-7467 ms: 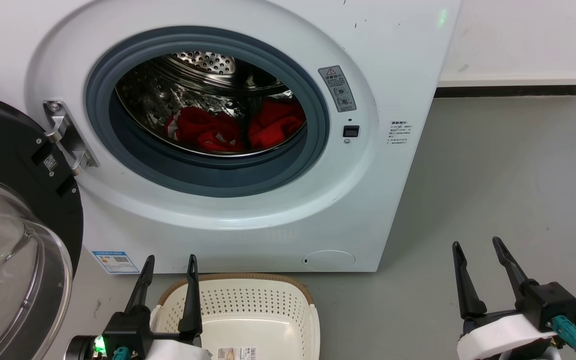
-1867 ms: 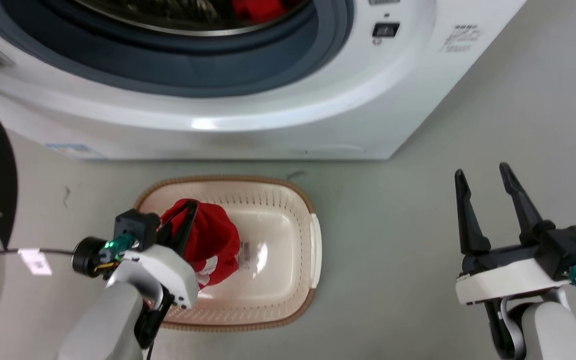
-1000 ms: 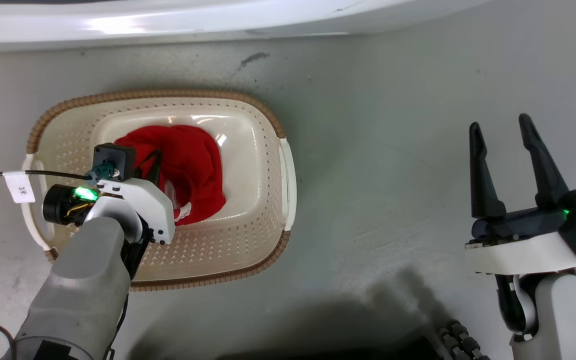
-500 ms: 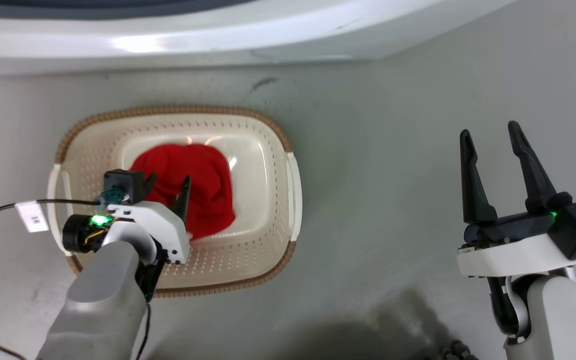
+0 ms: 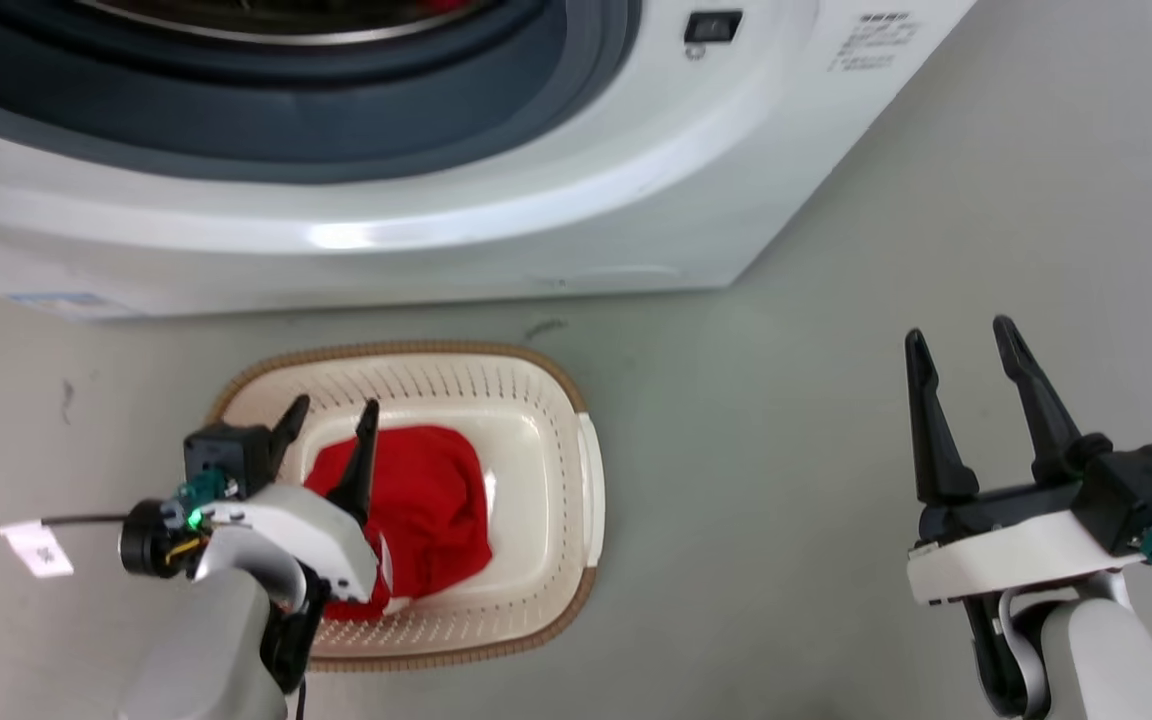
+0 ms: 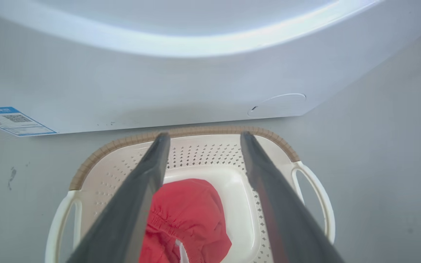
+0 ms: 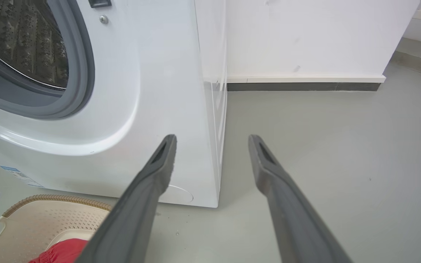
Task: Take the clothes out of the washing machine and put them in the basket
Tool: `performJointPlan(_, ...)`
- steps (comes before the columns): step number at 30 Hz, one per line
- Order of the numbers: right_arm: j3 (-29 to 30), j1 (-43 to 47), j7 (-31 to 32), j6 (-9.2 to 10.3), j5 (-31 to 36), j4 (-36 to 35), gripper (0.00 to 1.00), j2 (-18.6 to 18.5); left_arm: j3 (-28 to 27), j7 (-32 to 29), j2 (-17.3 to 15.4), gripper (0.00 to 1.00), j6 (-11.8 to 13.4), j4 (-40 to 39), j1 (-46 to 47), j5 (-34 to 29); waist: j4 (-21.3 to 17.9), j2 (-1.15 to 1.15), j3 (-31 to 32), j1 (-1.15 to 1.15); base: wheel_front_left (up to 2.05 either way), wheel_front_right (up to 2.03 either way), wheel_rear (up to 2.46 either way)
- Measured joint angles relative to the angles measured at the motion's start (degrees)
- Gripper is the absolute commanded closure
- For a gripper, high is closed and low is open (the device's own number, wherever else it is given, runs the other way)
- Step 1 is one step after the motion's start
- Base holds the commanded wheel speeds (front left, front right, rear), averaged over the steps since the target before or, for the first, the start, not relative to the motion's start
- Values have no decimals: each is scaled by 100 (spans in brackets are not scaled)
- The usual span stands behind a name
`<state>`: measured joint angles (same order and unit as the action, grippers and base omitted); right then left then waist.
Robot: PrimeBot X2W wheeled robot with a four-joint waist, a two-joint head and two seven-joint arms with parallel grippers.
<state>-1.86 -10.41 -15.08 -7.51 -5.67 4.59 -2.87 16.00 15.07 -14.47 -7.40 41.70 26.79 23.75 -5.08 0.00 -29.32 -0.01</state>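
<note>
One red garment of the clothes lies loose in the cream basket on the floor in front of the white washing machine. My left gripper hovers open above the basket's near-left part, with nothing between its fingers. My right gripper is open and empty over bare floor to the right. The drum's lower gasket shows at the top of the head view; the drum's inside is mostly out of view.
A grey floor stretches to the right of the machine. In the right wrist view a white wall with a dark skirting strip stands behind. A tagged cable trails from my left wrist.
The left gripper let go of the red garment, which now lies in the basket, and has lifted clear of it. The camera has tilted up, bringing the machine's front back into view.
</note>
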Motion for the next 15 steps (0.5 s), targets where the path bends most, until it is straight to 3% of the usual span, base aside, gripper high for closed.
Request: performJointPlan(15, 32, 375, 0, 0, -140, 183, 0, 0, -522, 1, 11, 0, 0, -1770, -865, -588, -70, 0, 974, -1, 0, 0, 0)
